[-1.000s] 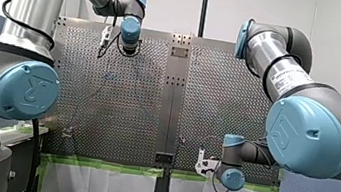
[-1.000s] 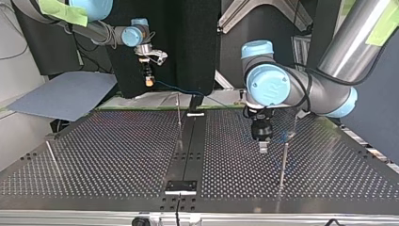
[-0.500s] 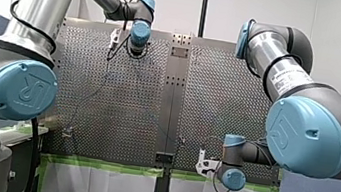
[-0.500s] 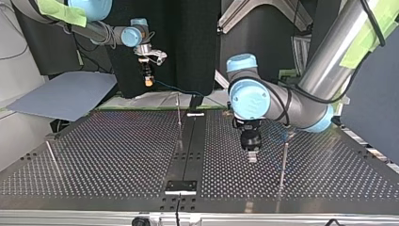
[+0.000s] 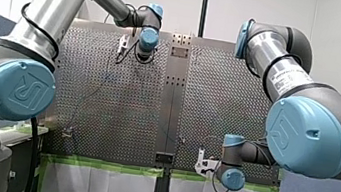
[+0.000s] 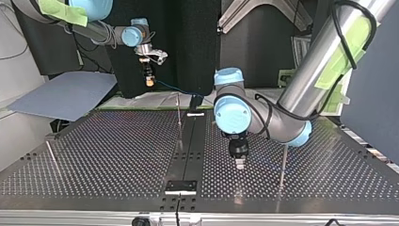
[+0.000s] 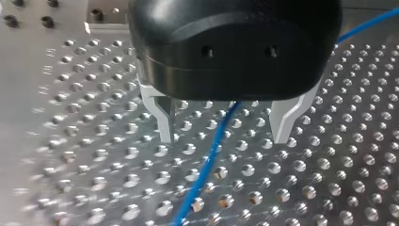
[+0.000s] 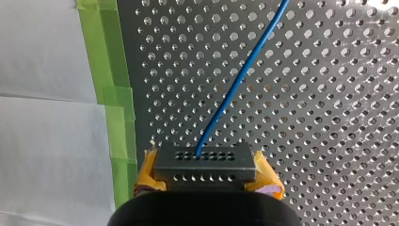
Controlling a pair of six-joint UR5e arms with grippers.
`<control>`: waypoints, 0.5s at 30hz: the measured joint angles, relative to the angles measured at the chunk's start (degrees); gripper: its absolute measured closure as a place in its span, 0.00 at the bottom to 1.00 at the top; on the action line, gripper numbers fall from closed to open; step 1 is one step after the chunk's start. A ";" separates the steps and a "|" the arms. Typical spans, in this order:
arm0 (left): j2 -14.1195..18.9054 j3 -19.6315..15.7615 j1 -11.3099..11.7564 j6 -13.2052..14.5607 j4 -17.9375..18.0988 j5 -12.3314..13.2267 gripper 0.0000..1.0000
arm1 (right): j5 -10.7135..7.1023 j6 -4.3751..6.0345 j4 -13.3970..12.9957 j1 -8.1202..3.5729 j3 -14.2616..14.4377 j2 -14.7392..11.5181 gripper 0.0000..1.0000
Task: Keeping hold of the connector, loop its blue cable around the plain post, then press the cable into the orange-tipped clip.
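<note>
My right gripper is shut on a black connector, gripped between its yellow pads. The blue cable leaves the connector and runs out over the perforated plate. In the top view that gripper hangs above the table's far edge at the left, and the cable trails toward the middle. My left gripper is open just above the plate, its metal fingers on either side of the cable without touching it. In the top view it points down right of the centre strip.
Thin upright posts stand on the plate: one by the centre strip, one at the right, one at the left. Green tape edges the plate. A grey sheet lies beyond the far left corner.
My left arm has carried its open gripper toward the top view's left, nearer the centre strip. My right arm and the connector have not moved.
</note>
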 joint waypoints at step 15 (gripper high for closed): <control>-1.74 -1.43 0.05 1.16 0.14 -1.61 0.00 | 0.00 -0.09 0.16 0.10 0.01 0.00 1.00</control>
